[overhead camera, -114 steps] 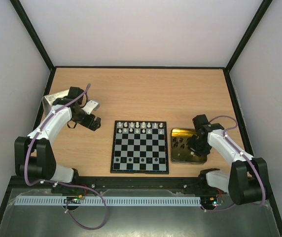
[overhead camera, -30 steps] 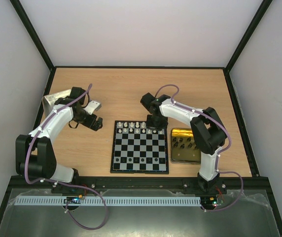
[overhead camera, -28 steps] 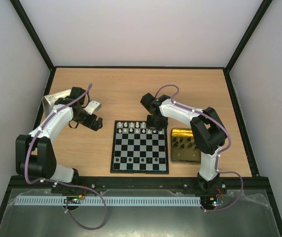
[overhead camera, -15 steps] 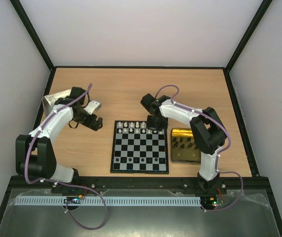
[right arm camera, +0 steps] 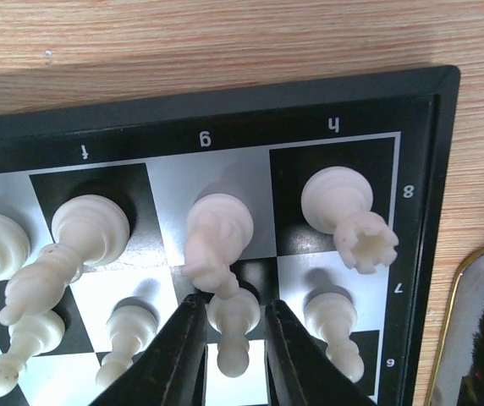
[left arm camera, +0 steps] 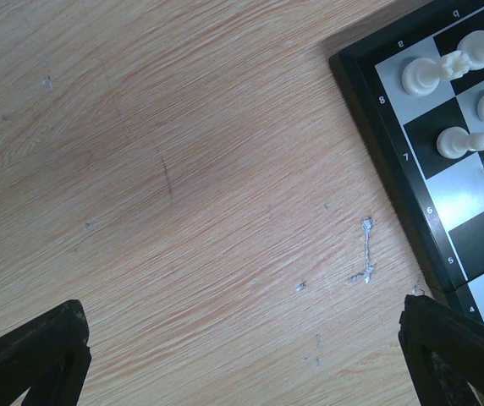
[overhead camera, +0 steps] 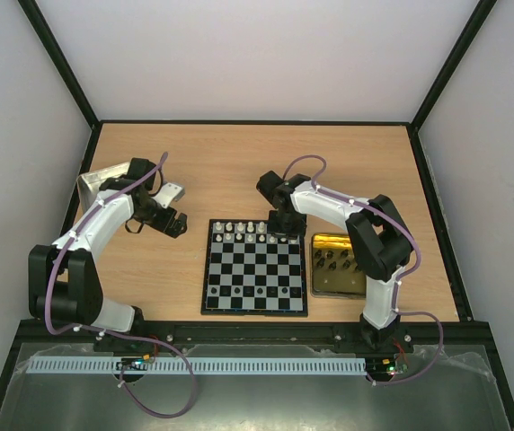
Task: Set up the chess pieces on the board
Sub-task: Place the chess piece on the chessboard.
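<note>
what changed: a few seconds back the right arm was folded over the gold tin. Now it's stretched across to the far right corner of the board, and it has barely budged in the last second.

right claw: the fingers sit snug on either side of a white pawn, which stands on the square in column g, row 7. There's hardly any gap, so I honestly can't tell if it's gripping or has just let go.

neighbours: the knight is right behind the pawn and the rook is in the corner square. More pawns stand on either side, so it's a tight spot.

left claw: fingers wide apart with nothing between them. It's parked over bare table just off the board's far left corner, same spot as before.

chess pieces: the white ones fill the two far rows. Dark bits still seem to be lying in the tin, too small to count.

what it means: looks like one more white pawn has been delivered. My guess is the white side is about done, and the dark set comes next.

watch out: pulling straight up seems safest, since any sideways drift could topple the knight.
</note>
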Motion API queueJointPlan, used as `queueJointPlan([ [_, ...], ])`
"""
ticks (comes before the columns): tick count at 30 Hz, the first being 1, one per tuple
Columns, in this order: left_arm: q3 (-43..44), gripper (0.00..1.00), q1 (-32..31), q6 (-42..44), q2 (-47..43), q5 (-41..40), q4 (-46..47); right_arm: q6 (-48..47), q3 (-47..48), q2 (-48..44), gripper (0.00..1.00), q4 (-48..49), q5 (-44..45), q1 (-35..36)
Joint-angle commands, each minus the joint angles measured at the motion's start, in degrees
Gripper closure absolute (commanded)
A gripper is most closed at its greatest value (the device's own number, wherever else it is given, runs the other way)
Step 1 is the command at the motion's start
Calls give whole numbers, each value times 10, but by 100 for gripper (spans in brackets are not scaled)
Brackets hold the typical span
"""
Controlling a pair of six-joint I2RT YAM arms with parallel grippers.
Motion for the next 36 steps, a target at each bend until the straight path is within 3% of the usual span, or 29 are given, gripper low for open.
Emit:
queueJointPlan([
  [1, -6, 1, -3, -6, 2, 1, -2, -2, 5, -12, 81, -15, 10, 3],
  [18, -4, 1, -4, -5, 1, 4, -6, -1, 16, -55, 81, -39, 13, 3],
  [26, -2, 1, -4, -4, -4, 1, -9, -6, 7, -120, 81, -60, 16, 3],
  [36, 0, 1, -4, -3, -4, 4, -14, 6, -126, -261, 81, -87, 41, -50],
])
